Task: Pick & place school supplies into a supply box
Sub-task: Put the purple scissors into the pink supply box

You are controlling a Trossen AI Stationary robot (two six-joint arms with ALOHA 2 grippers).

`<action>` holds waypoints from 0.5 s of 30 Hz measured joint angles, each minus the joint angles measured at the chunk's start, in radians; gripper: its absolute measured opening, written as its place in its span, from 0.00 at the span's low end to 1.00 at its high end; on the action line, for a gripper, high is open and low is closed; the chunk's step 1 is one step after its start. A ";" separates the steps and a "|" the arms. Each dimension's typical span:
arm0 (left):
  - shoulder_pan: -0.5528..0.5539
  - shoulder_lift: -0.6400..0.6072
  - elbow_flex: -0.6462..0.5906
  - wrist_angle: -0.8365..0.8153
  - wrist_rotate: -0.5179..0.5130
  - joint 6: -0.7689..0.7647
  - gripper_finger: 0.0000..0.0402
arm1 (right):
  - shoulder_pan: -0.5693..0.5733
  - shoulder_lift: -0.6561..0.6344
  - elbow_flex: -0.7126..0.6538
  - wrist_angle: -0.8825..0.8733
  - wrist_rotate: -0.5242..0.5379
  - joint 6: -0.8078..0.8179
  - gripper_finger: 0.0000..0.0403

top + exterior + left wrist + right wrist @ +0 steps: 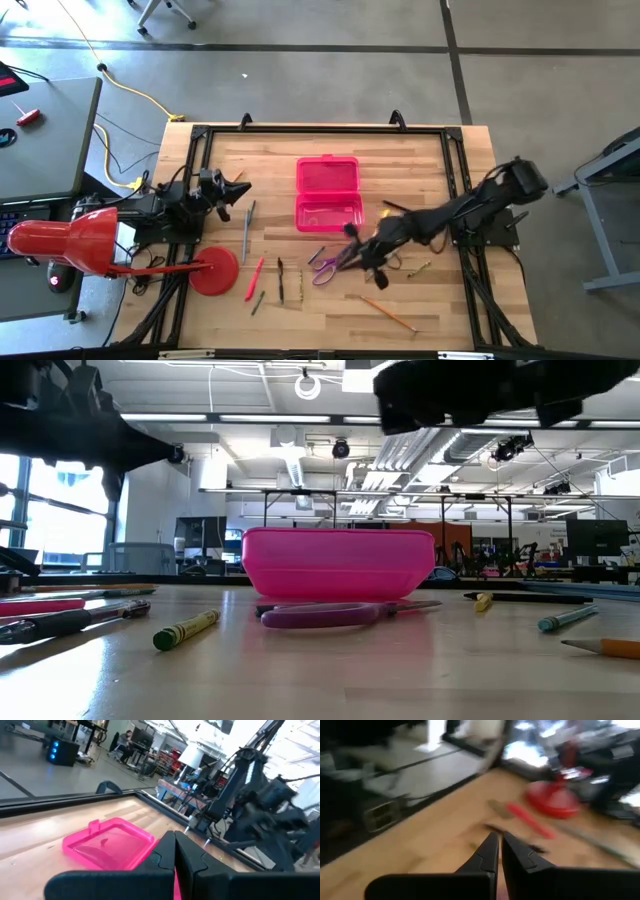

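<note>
The pink supply box (328, 193) lies open in the middle of the table, its base on the wood; it also shows in the low view (338, 563) and the left wrist view (107, 842). Purple-handled scissors (330, 265) lie flat just near of it. A grey pen (247, 225), a red pen (254, 278), a black pen (281, 280) and an orange pencil (390, 313) lie scattered on the table. My right gripper (352, 248) hangs shut above the scissors, holding nothing. My left gripper (240, 187) rests shut at the table's left side.
A red round disc (214, 270) sits on the near left of the table. A crayon (185, 630) and a small yellow piece (418, 268) lie loose. A black frame (320, 128) borders the tabletop. Bare wood lies far of the box.
</note>
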 joint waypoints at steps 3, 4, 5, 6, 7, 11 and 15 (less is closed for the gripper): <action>0.000 0.000 0.000 0.001 -0.001 0.000 0.08 | 0.000 0.076 0.129 -0.182 -0.039 0.003 0.00; 0.000 0.000 0.000 0.001 0.000 0.000 0.08 | 0.000 0.100 0.174 -0.256 -0.036 0.006 0.00; 0.000 0.000 0.000 0.001 -0.001 0.000 0.08 | -0.001 0.124 0.218 -0.329 -0.028 0.011 0.00; 0.000 0.000 0.000 0.001 0.000 0.000 0.08 | -0.001 0.150 0.262 -0.398 -0.022 0.012 0.00; 0.000 0.000 0.000 0.001 0.000 0.000 0.08 | -0.001 0.173 0.304 -0.461 -0.022 0.014 0.00; 0.000 0.000 0.000 0.001 0.001 0.000 0.08 | 0.002 0.245 0.459 -0.621 -0.040 0.002 0.00; 0.000 0.000 0.000 0.001 0.027 -0.003 0.08 | 0.012 0.307 0.570 -0.775 -0.041 -0.007 0.00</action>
